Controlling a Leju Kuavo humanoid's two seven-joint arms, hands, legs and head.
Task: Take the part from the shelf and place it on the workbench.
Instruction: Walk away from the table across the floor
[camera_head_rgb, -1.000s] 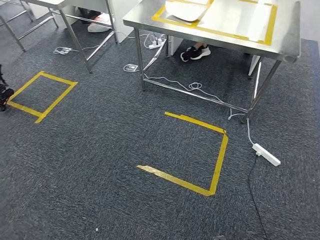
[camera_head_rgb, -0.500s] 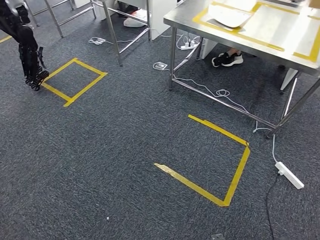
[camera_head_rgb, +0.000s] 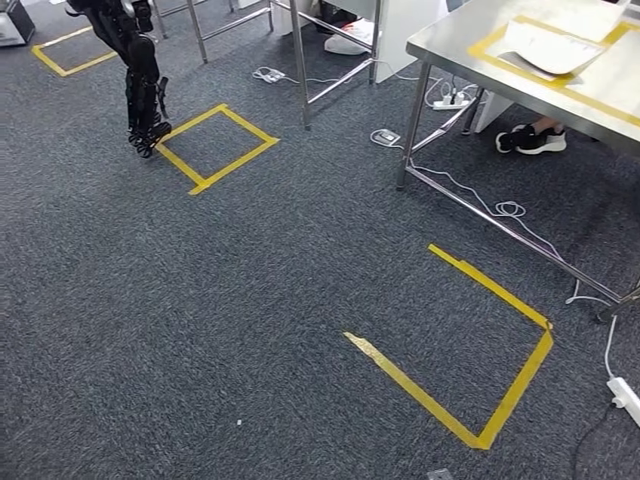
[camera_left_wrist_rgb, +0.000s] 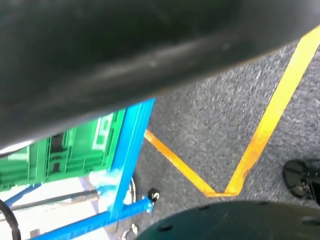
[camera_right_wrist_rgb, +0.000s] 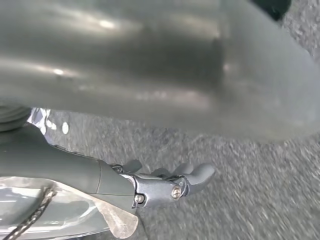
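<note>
The steel workbench (camera_head_rgb: 453, 40) stands at the far right in the head view, with a yellow taped frame on its top and a white sheet (camera_head_rgb: 547, 45) lying in it. In the left wrist view a blue shelf frame (camera_left_wrist_rgb: 130, 150) holds a green crate (camera_left_wrist_rgb: 68, 152). My right hand (camera_right_wrist_rgb: 166, 182) hangs over the grey carpet with its fingers stretched out and nothing in them.
Yellow tape marks a three-sided box (camera_head_rgb: 483, 360) on the carpet before the workbench and a square (camera_head_rgb: 215, 145) further left. A black jointed limb (camera_head_rgb: 142, 90) stands at that square's corner. Cables and a power strip (camera_head_rgb: 625, 395) lie under the bench, near a person's shoe (camera_head_rgb: 532, 140).
The camera has swung left: the workbench, the tape marks and the black limb have all slid to the right in the picture. Nothing on the floor has itself moved.
</note>
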